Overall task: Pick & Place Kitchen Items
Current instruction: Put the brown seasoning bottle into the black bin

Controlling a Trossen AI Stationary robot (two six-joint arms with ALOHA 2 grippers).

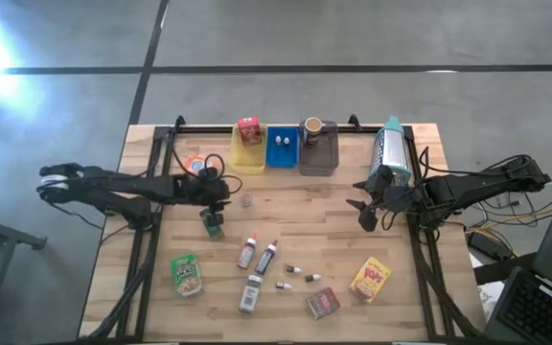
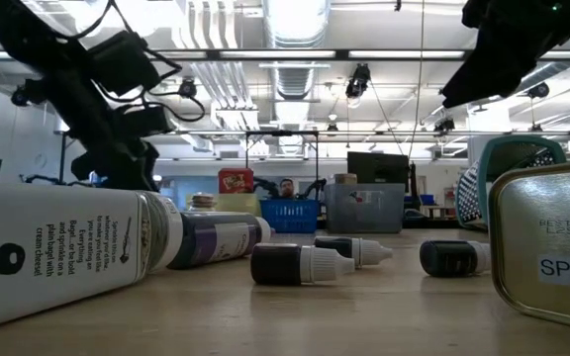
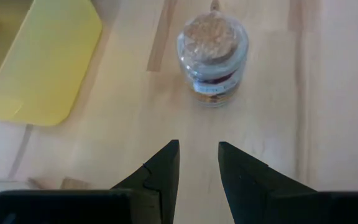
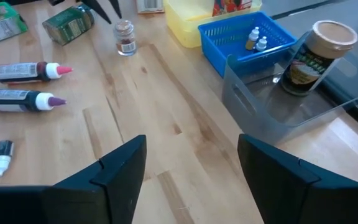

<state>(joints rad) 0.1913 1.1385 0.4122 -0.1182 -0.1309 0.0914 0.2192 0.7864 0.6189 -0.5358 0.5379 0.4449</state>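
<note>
Beyond the narrowly parted, empty left gripper point(image 3: 197, 163), a small cork-stoppered glass jar point(image 3: 213, 59) stands: light, slippery, breakable, best pinched around its body.

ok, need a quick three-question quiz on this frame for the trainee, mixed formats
1. True or false: the blue basket tray holds two small white-capped vials.
2. What stands in the grey tray? A) red box B) brown lidded cup C) green pouch
3. Fill in: the left gripper's fingers point at a small cork-topped glass ____.

Key: 1 true; 2 B; 3 jar.
</note>
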